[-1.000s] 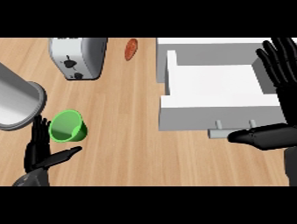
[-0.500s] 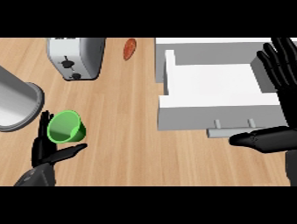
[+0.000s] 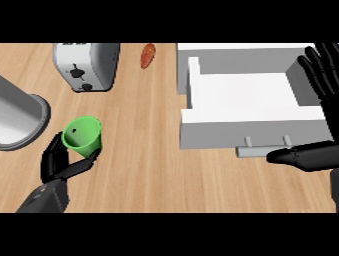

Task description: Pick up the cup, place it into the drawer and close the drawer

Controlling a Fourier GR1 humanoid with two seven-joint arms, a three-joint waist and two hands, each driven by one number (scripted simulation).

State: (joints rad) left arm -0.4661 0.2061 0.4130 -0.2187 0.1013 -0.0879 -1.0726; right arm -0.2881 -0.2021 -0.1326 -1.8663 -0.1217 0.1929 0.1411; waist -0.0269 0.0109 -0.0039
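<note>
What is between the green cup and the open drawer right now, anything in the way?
Nothing visible. The cup sits in the left hand, and only bare counter lies between it and the open drawer. The toaster and the grey cylinder stand off that line; the right hand is at the drawer's far side.
</note>
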